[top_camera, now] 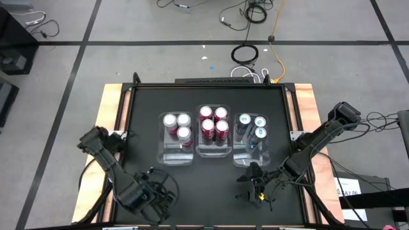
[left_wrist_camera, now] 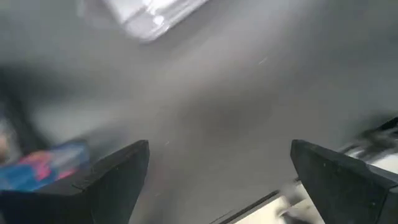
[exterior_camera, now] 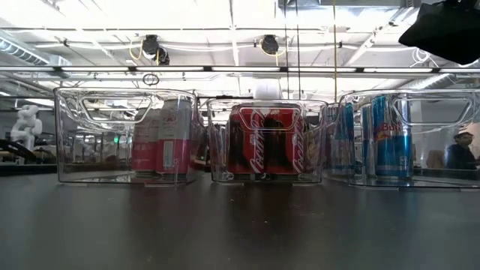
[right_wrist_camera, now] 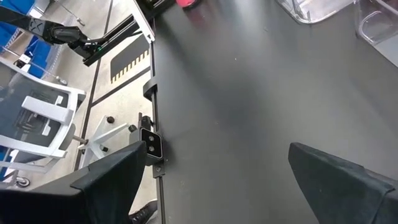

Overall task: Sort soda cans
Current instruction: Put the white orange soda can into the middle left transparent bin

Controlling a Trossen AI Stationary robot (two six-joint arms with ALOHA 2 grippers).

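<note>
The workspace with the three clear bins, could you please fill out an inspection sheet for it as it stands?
Surface: black table, bare around the bins.
Job's things: three pink-white cans in left bin; four red cans in middle bin; three blue cans in right bin.
Clutter: nothing seen.
End effectors: left end effector and right end effector open, empty, at the table's near edge.
Cables: coils on the floor beyond the table.
Surroundings: white chair beside the table.
</note>
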